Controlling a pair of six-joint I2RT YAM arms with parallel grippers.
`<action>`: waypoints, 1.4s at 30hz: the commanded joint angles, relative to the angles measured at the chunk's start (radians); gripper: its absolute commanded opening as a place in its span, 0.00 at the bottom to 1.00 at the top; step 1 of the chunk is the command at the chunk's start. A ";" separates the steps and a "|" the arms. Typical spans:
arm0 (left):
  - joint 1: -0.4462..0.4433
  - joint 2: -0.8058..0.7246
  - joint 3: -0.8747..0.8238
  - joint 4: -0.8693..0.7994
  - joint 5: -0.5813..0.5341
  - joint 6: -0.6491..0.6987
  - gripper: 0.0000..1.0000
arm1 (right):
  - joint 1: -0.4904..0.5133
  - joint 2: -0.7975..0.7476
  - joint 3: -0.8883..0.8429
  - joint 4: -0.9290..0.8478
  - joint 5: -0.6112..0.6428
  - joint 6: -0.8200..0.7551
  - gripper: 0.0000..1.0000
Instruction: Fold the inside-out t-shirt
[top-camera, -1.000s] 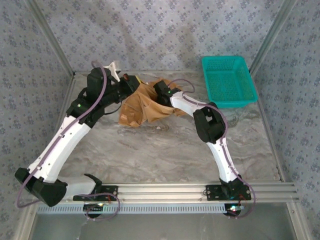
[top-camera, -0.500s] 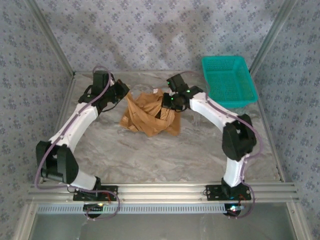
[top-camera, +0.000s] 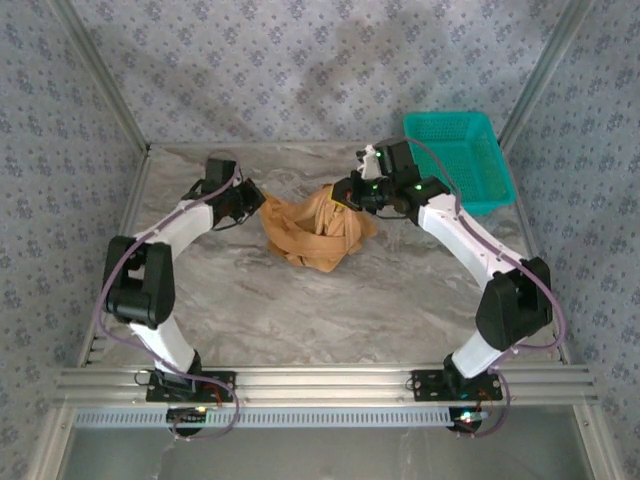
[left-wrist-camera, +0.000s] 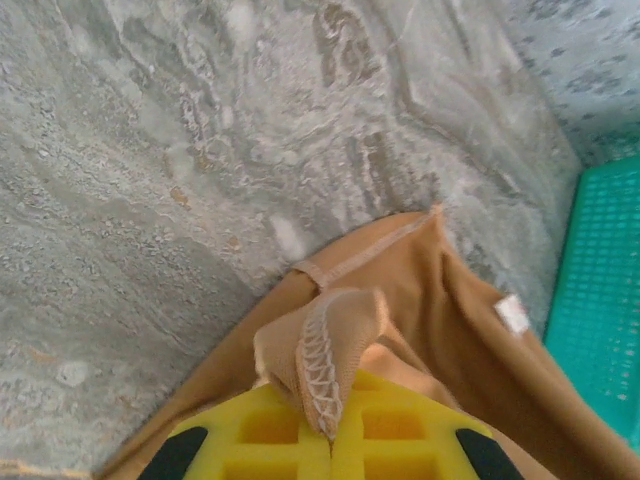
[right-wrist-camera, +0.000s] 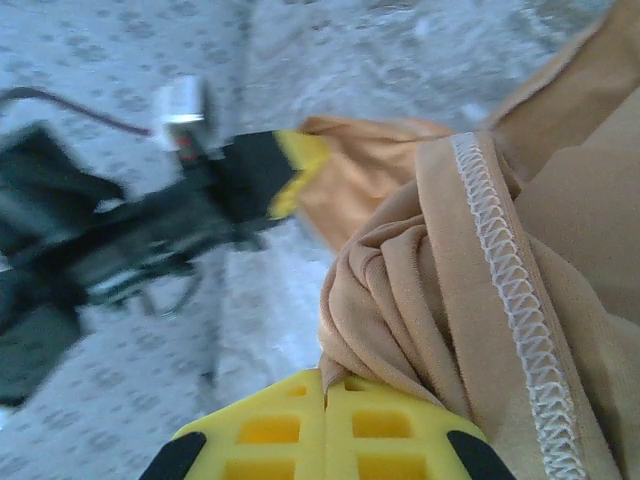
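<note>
The inside-out t-shirt (top-camera: 315, 232) is a tan bundle hanging crumpled between my two grippers, over the back middle of the marble table. My left gripper (top-camera: 258, 205) is shut on its left edge; in the left wrist view the yellow pads (left-wrist-camera: 270, 440) pinch a stitched seam fold of the t-shirt (left-wrist-camera: 470, 330) at the left gripper (left-wrist-camera: 330, 432), with the white label (left-wrist-camera: 512, 313) off to the right. My right gripper (top-camera: 345, 192) is shut on the right side; in the right wrist view the right gripper (right-wrist-camera: 325, 385) clamps bunched cloth of the t-shirt (right-wrist-camera: 560, 260).
A teal basket (top-camera: 455, 160) stands at the back right, close behind the right wrist, and its edge shows as the teal basket (left-wrist-camera: 600, 290) in the left wrist view. Patterned walls with metal rails enclose the table (top-camera: 330, 310). The left gripper (right-wrist-camera: 290, 165) appears blurred in the right wrist view.
Both grippers have kept their hold and moved, the left one down and the right one up, carrying the shirt bundle along. The right arm's elbow has swung outward and back toward its base, the left arm's elbow inward and away from the front rail.
</note>
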 joint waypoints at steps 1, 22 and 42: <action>-0.034 0.034 -0.050 0.093 0.047 0.042 0.00 | -0.043 -0.064 -0.011 0.228 -0.248 0.152 0.00; -0.370 -0.173 -0.235 0.408 0.156 0.690 0.63 | -0.139 -0.065 -0.083 0.085 -0.204 0.036 0.00; -0.315 -0.039 0.026 0.226 0.202 0.525 0.00 | -0.221 -0.107 -0.119 -0.042 -0.182 -0.079 0.00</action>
